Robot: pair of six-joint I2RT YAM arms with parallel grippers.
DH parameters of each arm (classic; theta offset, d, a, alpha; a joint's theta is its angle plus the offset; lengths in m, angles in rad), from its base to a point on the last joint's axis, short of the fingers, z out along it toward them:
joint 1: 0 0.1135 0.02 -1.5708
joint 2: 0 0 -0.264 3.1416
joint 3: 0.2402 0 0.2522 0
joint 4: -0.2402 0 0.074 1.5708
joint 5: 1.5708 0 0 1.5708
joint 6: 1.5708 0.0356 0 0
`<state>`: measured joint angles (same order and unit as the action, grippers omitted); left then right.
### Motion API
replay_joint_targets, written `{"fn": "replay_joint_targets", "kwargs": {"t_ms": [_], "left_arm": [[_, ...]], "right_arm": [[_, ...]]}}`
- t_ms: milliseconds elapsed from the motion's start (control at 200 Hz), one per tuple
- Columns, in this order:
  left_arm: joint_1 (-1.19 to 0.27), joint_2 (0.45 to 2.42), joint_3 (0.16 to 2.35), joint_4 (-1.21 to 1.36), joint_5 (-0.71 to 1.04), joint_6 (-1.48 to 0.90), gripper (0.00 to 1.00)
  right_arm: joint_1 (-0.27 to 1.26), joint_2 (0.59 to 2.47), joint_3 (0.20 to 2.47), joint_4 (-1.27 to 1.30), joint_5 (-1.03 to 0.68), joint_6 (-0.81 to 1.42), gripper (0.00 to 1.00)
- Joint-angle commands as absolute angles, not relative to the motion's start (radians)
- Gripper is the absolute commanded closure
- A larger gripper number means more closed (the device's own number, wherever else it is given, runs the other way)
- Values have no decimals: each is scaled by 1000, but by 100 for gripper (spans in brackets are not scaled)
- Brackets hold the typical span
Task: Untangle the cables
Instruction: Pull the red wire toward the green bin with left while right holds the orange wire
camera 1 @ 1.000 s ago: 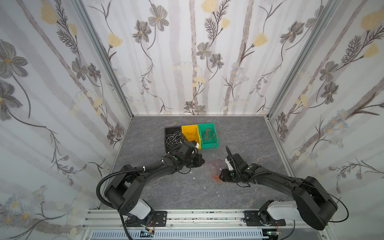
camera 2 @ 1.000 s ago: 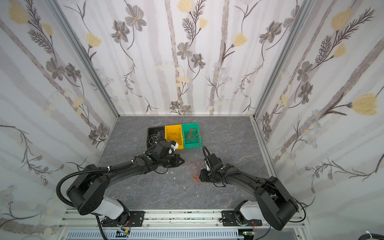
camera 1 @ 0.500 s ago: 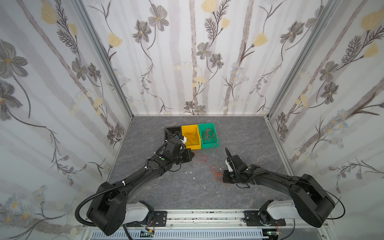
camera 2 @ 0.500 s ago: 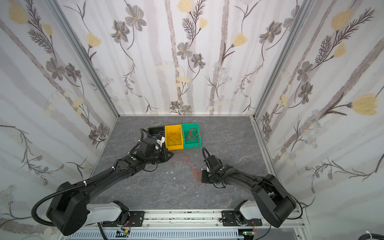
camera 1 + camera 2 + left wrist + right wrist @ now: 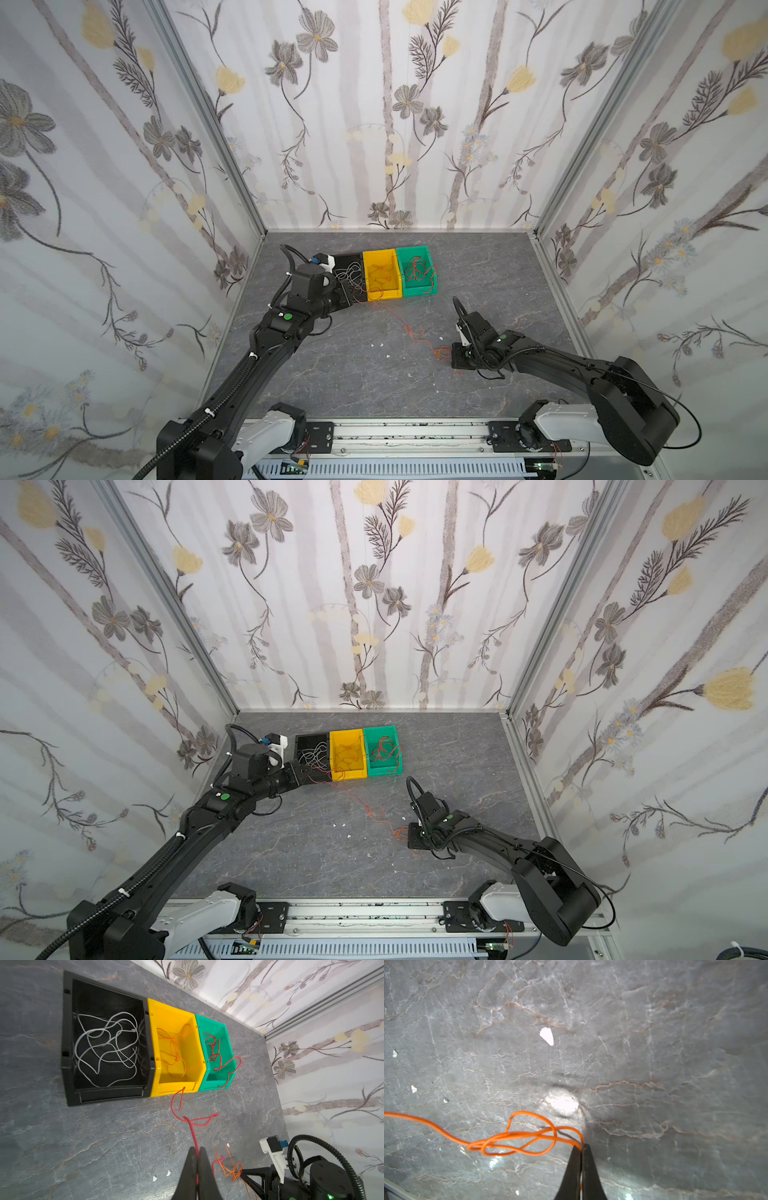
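Note:
My left gripper is shut on a red cable. In both top views this gripper hovers at the front of the black bin. The red cable runs taut across the floor to a small knot with an orange cable. My right gripper is shut on that orange cable, low over the floor. White cables lie in the black bin, orange cables in the yellow bin, and red cables in the green bin.
The three bins stand side by side toward the back of the grey stone floor. Small white scraps lie on the floor between the arms. Flowered walls close in the left, back and right sides.
My left gripper has pulled back and left toward the bins, drawing the red cable out of the clump. The right gripper closed on the orange cable and stayed low.

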<state>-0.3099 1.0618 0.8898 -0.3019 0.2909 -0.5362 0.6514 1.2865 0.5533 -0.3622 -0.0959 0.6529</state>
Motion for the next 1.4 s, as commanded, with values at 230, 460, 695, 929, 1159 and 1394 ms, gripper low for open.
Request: {"fn": "replay_joint_targets", "kwargs": {"t_ms": [230, 460, 695, 929, 1159, 1394], "left_arm": [[-205, 1019, 971, -414, 296, -451, 100], [-203, 1073, 1021, -359, 442, -485, 100], [-256, 1163, 1102, -292, 518, -505, 100], [-332, 1329, 1203, -210, 522, -530, 100], [-405, 1549, 1404, -230, 453, -522, 100], [-428, 1781, 1651, -325, 370, -467, 100]], "right_arm": [[599, 1167, 508, -476, 2, 693, 100], [589, 1150, 529, -430, -94, 654, 100], [594, 1186, 561, -377, -177, 628, 83], [593, 1171, 580, -367, -198, 618, 70], [588, 1164, 583, -387, -184, 607, 69], [574, 1171, 580, -385, -185, 601, 69]]}}
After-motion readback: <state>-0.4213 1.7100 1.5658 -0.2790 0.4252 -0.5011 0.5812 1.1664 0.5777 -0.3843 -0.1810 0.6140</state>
